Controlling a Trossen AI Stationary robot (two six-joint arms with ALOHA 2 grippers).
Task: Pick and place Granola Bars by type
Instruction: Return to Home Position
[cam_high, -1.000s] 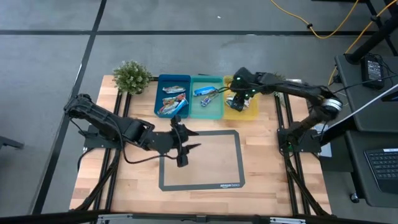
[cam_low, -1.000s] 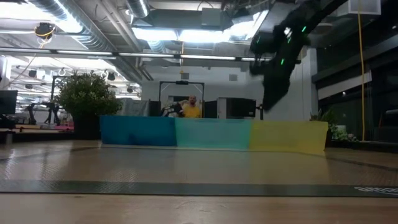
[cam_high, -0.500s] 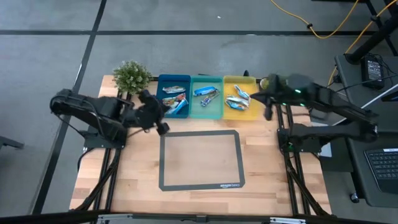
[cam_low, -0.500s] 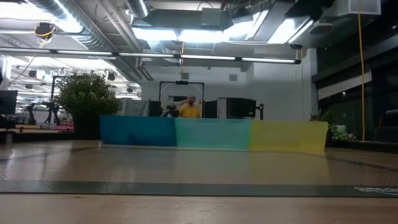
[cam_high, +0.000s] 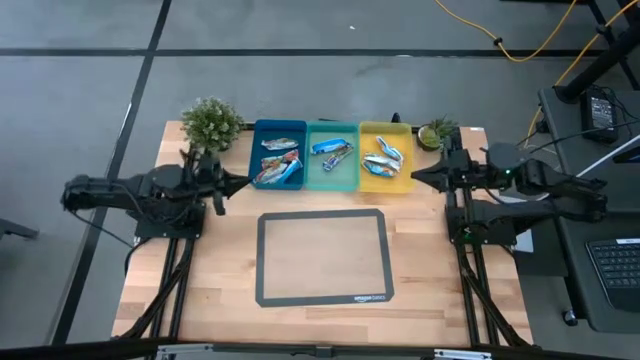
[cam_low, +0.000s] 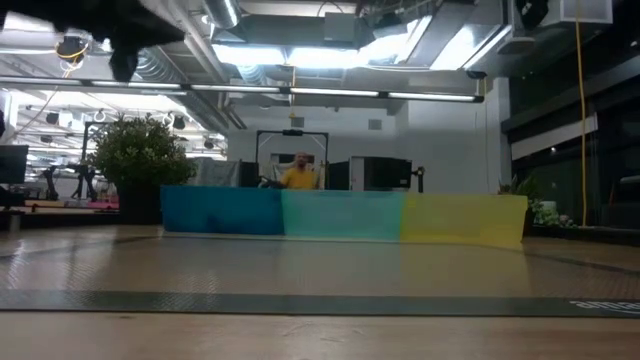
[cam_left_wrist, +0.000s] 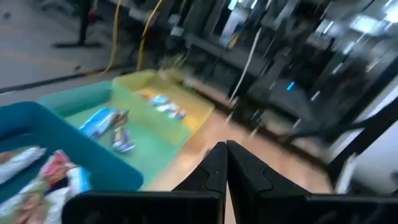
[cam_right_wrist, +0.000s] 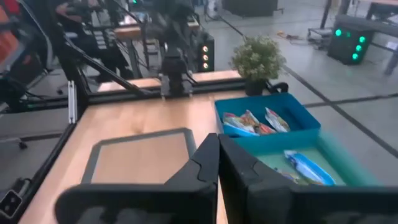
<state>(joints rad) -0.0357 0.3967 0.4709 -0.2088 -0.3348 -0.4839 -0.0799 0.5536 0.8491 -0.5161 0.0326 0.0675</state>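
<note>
Dark arms (cam_high: 130, 192) folded outward; left end effector (cam_high: 232, 183), right end effector (cam_high: 420, 177) pressed together.

Seen from table level — bins (cam_low: 343, 215) hide the granola bars (cam_high: 382, 162).

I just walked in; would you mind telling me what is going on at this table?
Nothing is being handled right now. The granola bars lie sorted in the blue bin, the teal bin and the yellow bin. The left gripper sits beside the blue bin and the right gripper beside the yellow bin, both shut and holding nothing.
</note>
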